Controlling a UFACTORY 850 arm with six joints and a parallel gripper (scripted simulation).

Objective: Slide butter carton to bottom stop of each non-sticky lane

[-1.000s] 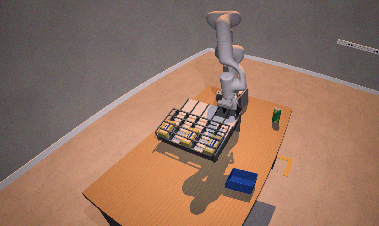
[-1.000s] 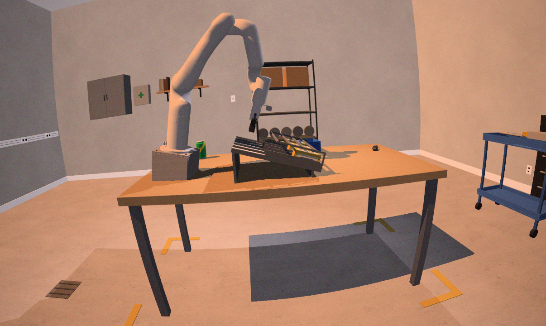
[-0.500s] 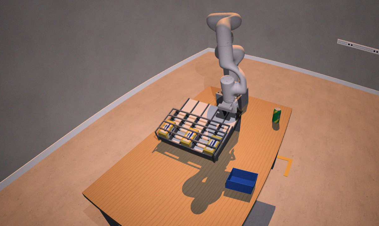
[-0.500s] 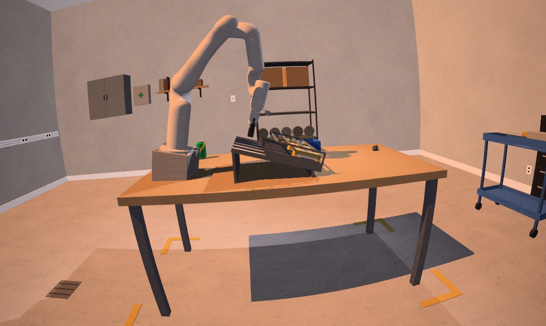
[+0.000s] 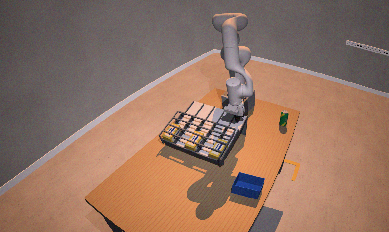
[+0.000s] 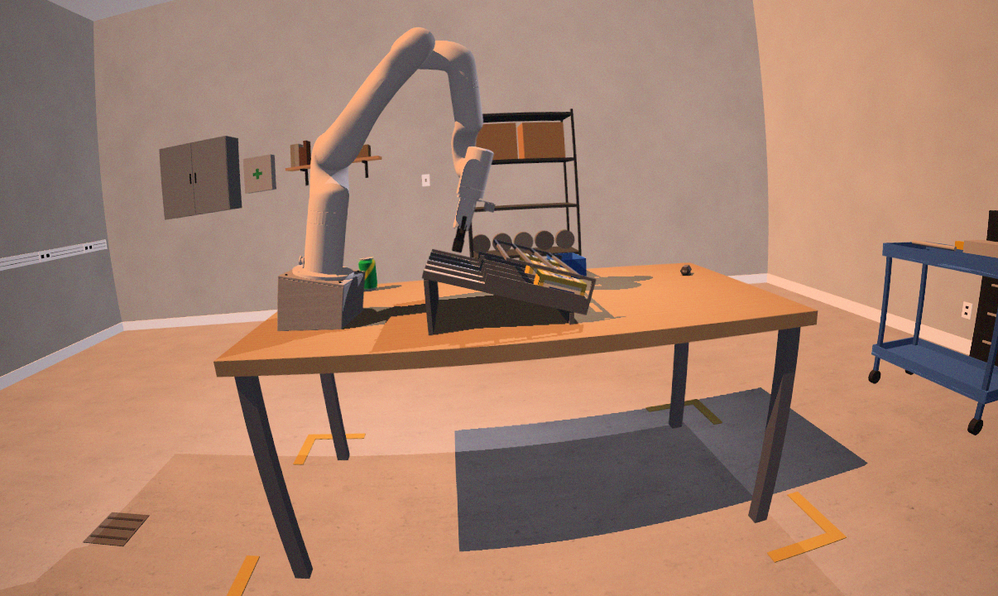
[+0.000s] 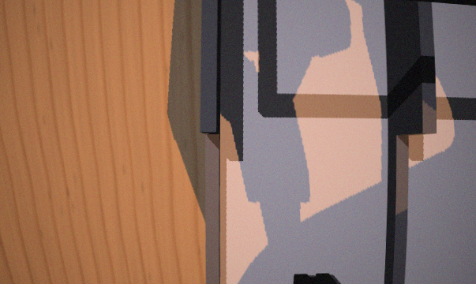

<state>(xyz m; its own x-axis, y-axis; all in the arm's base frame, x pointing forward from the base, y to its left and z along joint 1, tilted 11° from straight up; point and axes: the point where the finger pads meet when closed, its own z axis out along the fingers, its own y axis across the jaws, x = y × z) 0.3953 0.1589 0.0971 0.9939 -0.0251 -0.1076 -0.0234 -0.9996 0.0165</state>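
Closed tool near the lanes could knock a settled carton or snag the rack

The tool (image 5: 237,118) (image 6: 458,246) (image 7: 314,278) has its fingers together with nothing between them, low over the upper end of the outermost lane, on the side of the green can (image 5: 283,118) (image 6: 368,273). In the top view, one butter carton (image 5: 219,147) lies low in that same lane, another (image 5: 194,140) in the middle lane and the third (image 5: 171,132) in the lane at the far edge. All three look at or close to the bottom stop (image 5: 190,152); whether each truly touches it, I cannot tell.

The likeliest trouble is a carton resting just short, halted by friction and mistaken for finished. If the tool reaches down to push, the crossbars over the lower lanes may catch its fingers or wrist, shifting the sloped shelf (image 5: 233,141) (image 6: 502,287) on the table (image 5: 149,178) (image 6: 673,300). A crooked push could wedge a carton against a divider. Coming down too deep would press the fingertips into the lane floor. Withdrawing sideways before lifting risks striking a divider.
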